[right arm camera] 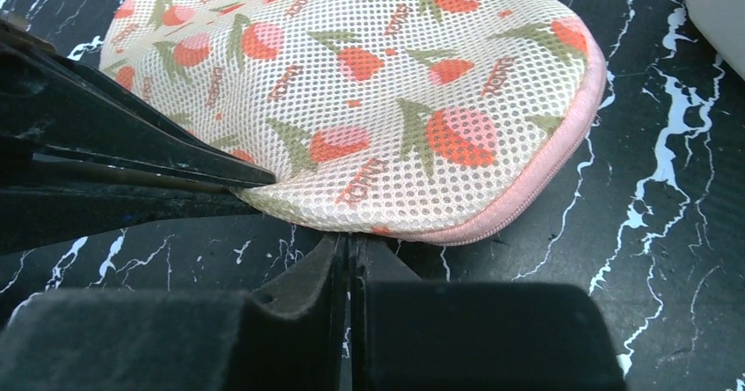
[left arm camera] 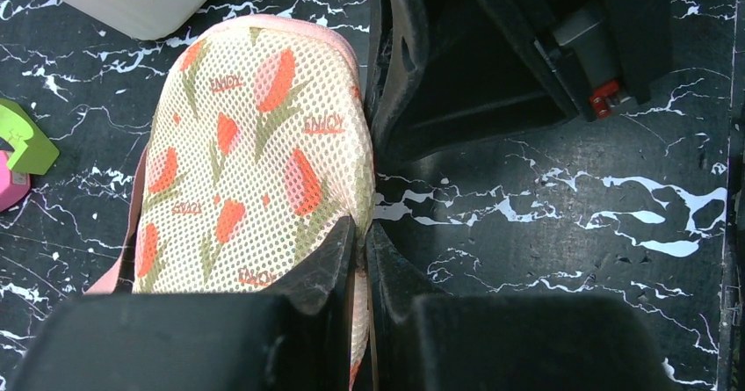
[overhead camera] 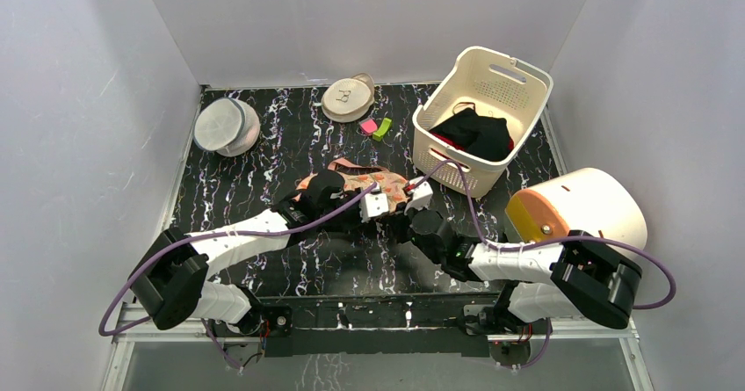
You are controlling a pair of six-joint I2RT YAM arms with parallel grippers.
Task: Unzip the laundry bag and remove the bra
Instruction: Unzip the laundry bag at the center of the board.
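The laundry bag, beige-pink mesh with red-and-green prints and pink trim, is held up at its edge over the middle of the black marbled table. My left gripper is shut on the bag's edge; in the left wrist view the bag runs into the closed gripper, with mesh pinched between the fingers. My right gripper is shut, and in the right wrist view the gripper has its tips against the bag's pink zipper trim. I cannot tell whether it pinches a zipper pull. The bra is hidden.
A white basket holding black clothes stands at the back right. A round grey-white pouch sits back left, with a beige disc pouch and pink and green clips behind the bag. A large white cylinder stands at the right.
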